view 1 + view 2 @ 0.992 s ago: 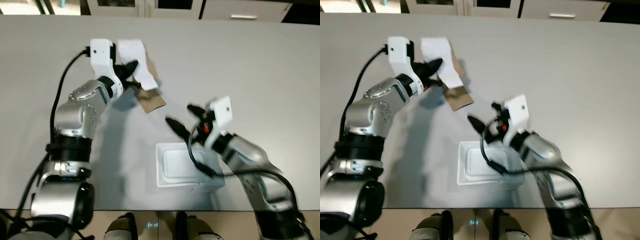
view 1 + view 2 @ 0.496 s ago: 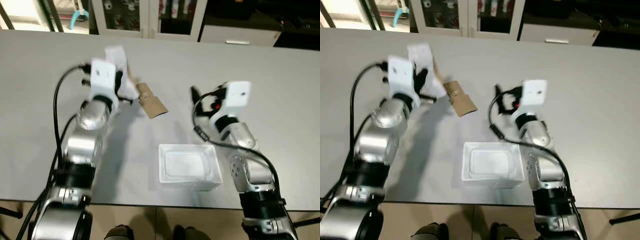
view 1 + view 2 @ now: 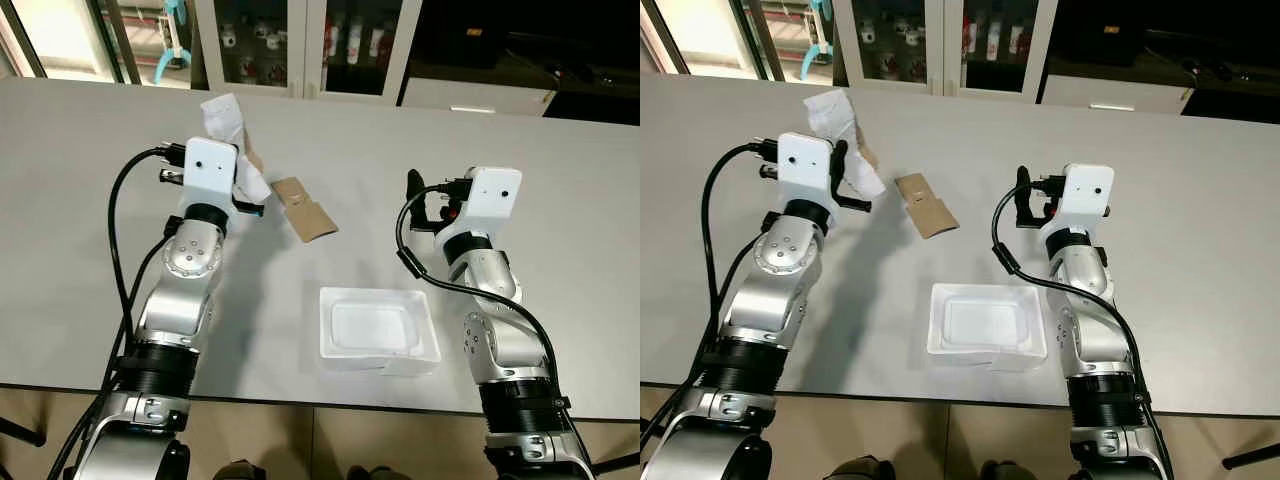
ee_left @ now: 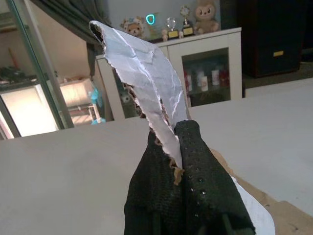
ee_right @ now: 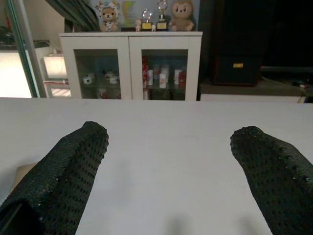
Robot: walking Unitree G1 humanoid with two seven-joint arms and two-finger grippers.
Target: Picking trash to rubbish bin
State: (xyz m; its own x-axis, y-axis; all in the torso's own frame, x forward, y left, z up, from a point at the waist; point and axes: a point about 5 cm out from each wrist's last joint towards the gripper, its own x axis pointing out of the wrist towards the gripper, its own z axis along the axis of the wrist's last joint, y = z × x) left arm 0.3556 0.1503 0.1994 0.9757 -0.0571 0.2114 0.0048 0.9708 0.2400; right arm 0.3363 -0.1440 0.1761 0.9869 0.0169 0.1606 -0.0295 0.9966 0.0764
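- My left claw (image 4: 178, 161) is raised above the grey surface (image 3: 560, 180), its two black fingers (image 4: 205, 186) pressed tight together on a torn paper (image 4: 142, 73), white on one face with brown ragged edges.
- The paper stands up out of the claw and also hangs a little below it; in the eye views it shows as a white scrap (image 3: 225, 120) just past my left wrist.
- My right claw (image 5: 168, 166) is lifted over the surface on my right side, its fingers (image 5: 68, 166) spread wide apart with nothing between them and touching nothing.
- One brown card (image 3: 305, 208) lies flat on the surface, just beside my left claw and towards the middle.
- One white tray (image 3: 330, 350) sits on the surface near its front edge, between my two arms and closer to the right one. I see nothing inside it.
- The count: two claws, one paper, one card, one tray.
- A white cabinet (image 5: 129, 63) with glass doors stands beyond the far edge of the surface, with small figures (image 5: 146, 14) along its top.
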